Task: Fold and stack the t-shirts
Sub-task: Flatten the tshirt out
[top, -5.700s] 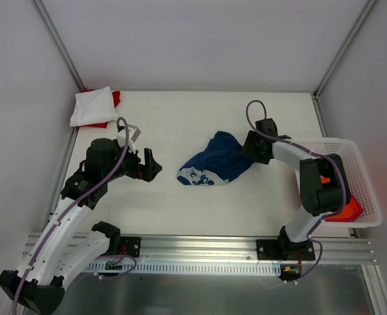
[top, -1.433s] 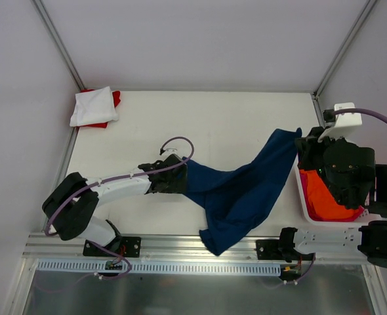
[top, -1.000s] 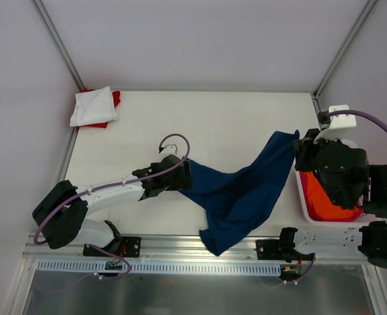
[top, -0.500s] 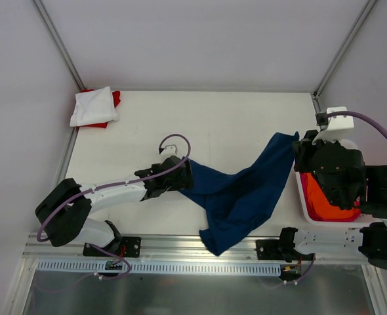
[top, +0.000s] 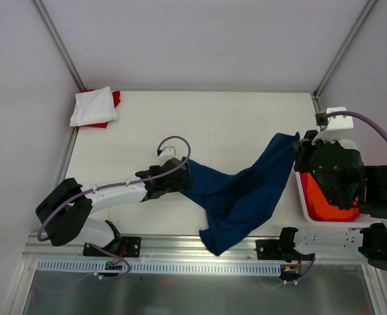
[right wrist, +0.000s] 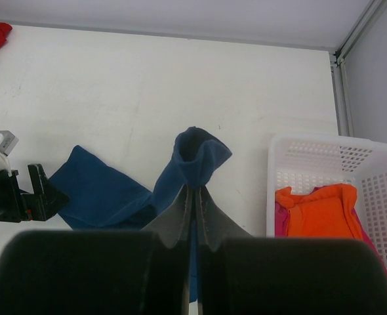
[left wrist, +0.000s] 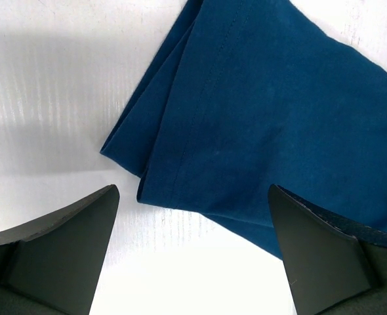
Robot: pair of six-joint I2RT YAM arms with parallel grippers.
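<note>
looking at the top view, we see a folded white t-shirt (top: pixel 92 106) lying on a red t-shirt (top: pixel 116 98) far left of the basket (top: pixel 301 197), at the back corner of the table (top: pixel 213 118). we judge that pile to be the finished part. the navy t-shirt (top: pixel 239 197) stretches leftward from the basket, and its near end reaches over the table's front edge. the right gripper (top: pixel 300 146), at the basket's back-left corner, is clamped on one corner of it, raised off the table. the left gripper (top: pixel 182 180), well left of the basket, sits at the cloth's other end. an orange t-shirt (top: pixel 321 200) waits inside the basket.

in the left wrist view, the fingers stand spread wide with nothing gripped, over a doubled navy hem.

in the right wrist view, the closed fingers pinch a bunched navy corner, and magenta cloth (right wrist: pixel 279 222) shows beside the orange in the basket.

we reckon two shirts are done, the navy one is not yet spread or folded, and at least two more wait.
</note>
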